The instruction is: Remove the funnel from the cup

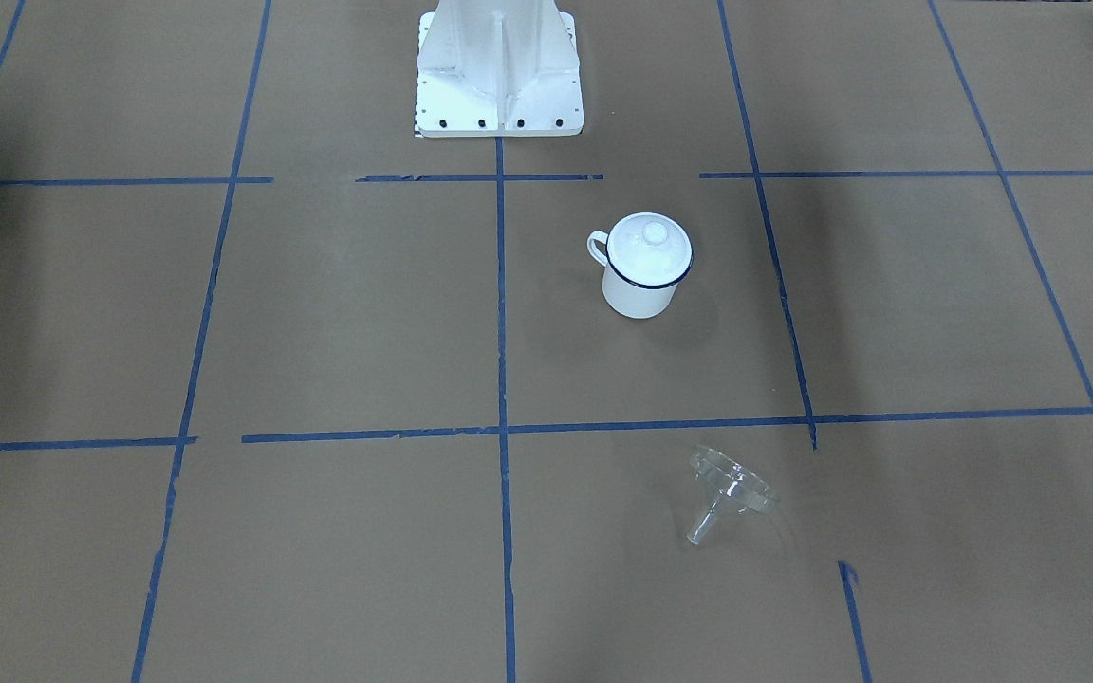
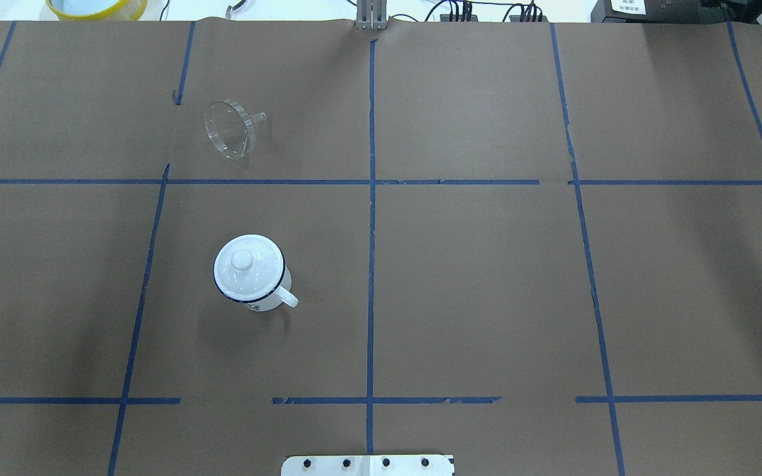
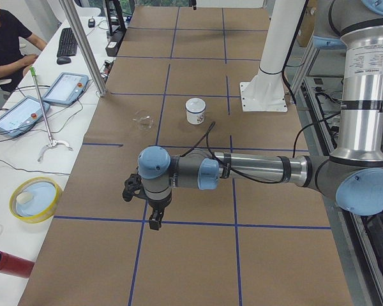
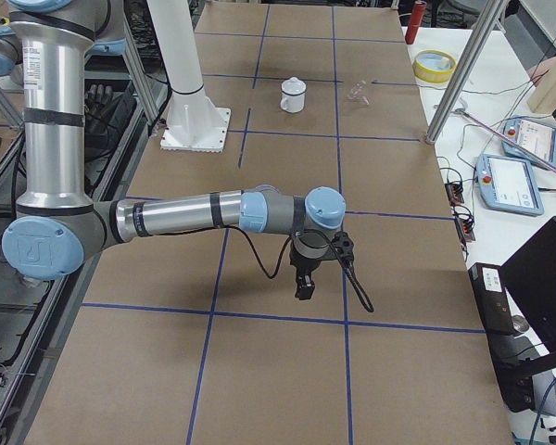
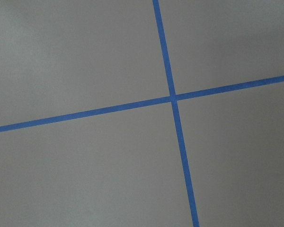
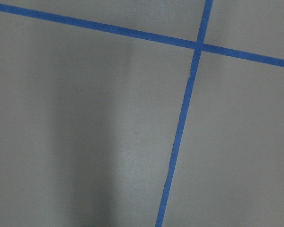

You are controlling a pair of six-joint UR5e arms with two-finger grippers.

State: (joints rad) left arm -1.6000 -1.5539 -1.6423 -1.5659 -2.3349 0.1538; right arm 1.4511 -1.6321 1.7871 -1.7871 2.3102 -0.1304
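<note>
The clear funnel (image 1: 731,489) lies on its side on the brown table, apart from the cup; it also shows in the overhead view (image 2: 229,129). The white cup (image 1: 641,289) with a dark blue rim stands upright, with a white domed lid (image 1: 649,245) with a knob on it; the lidded cup shows in the overhead view (image 2: 258,305). My left gripper (image 3: 154,218) shows only in the exterior left view, far from both. My right gripper (image 4: 303,289) shows in the exterior right view and, barely, at the top edge of the exterior left view. I cannot tell whether either is open or shut. Both wrist views show only table and blue tape.
The robot's white base (image 1: 497,76) stands at the table's near-robot edge. A yellow bowl (image 2: 96,6), a red cylinder (image 3: 9,264), control tablets (image 3: 64,89) and a seated person (image 3: 3,38) are beyond the table's far side. Metal posts (image 3: 83,48) stand there.
</note>
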